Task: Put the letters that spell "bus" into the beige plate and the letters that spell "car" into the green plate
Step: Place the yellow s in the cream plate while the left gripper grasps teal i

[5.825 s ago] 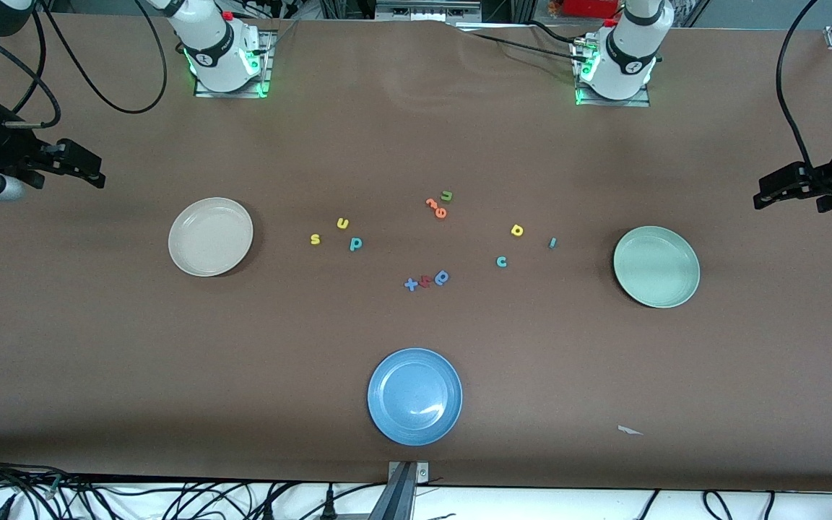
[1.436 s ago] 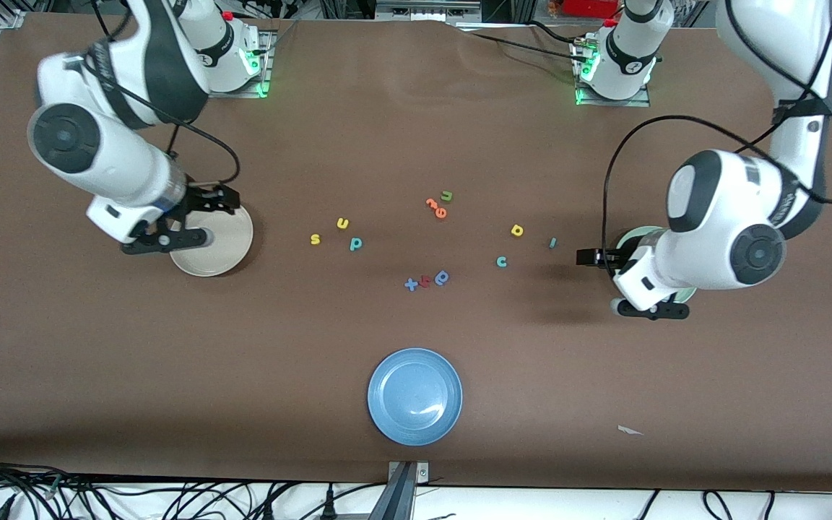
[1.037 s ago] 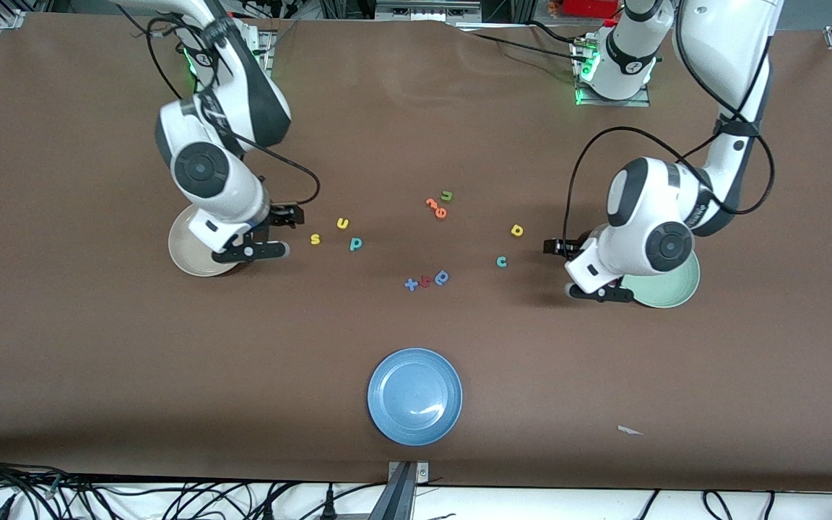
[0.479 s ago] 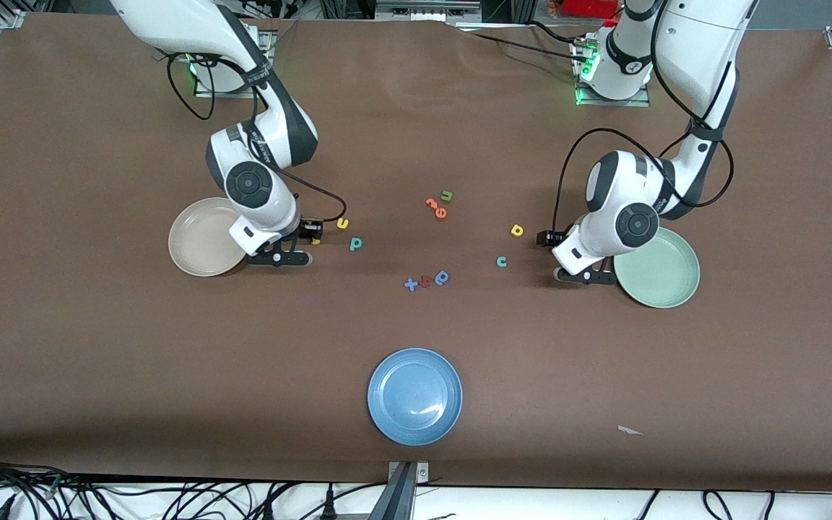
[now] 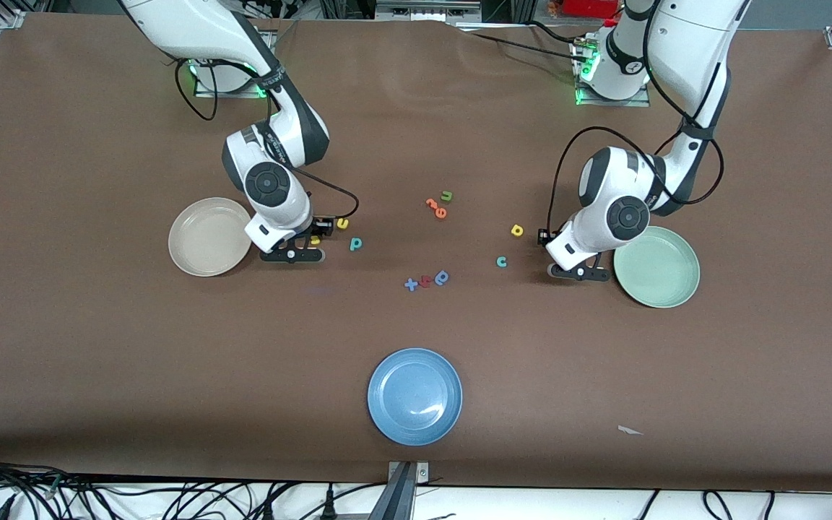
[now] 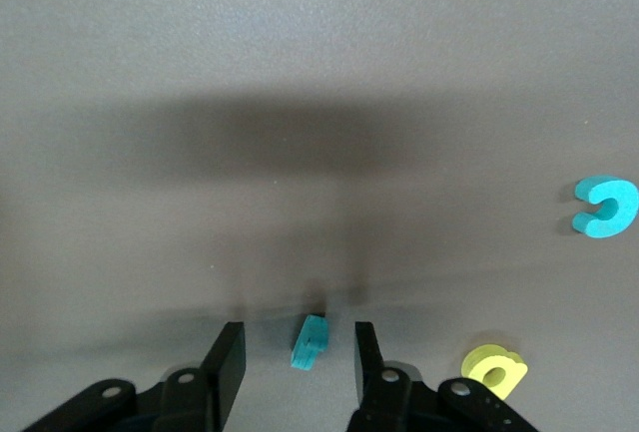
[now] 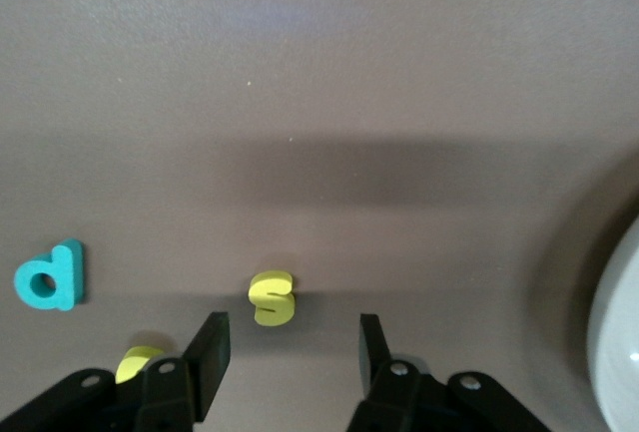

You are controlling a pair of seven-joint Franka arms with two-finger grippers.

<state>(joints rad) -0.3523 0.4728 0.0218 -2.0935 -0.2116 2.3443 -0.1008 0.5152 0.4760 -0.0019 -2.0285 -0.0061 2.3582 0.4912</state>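
Left pincer [image 6: 293, 372] is straddling the teal r [image 6: 310, 341] on the bench near the green plate [image 5: 658, 267], fingers parted, nothing gripped; right pincer [image 7: 290, 357], likewise parted, is bracketing the yellow s [image 7: 272, 297] beside the beige plate [image 5: 208, 237]; both should be centring before squeezing

The left gripper [image 6: 296, 352] hangs low over the brown table [image 6: 300, 73], fingers [image 6: 228, 357] apart — the teal "r" [image 6: 310, 341] lies between them, touching neither. Off to one side sit the yellow "a" [image 6: 493, 372] and, well apart, the teal "c" [image 6: 605, 207].
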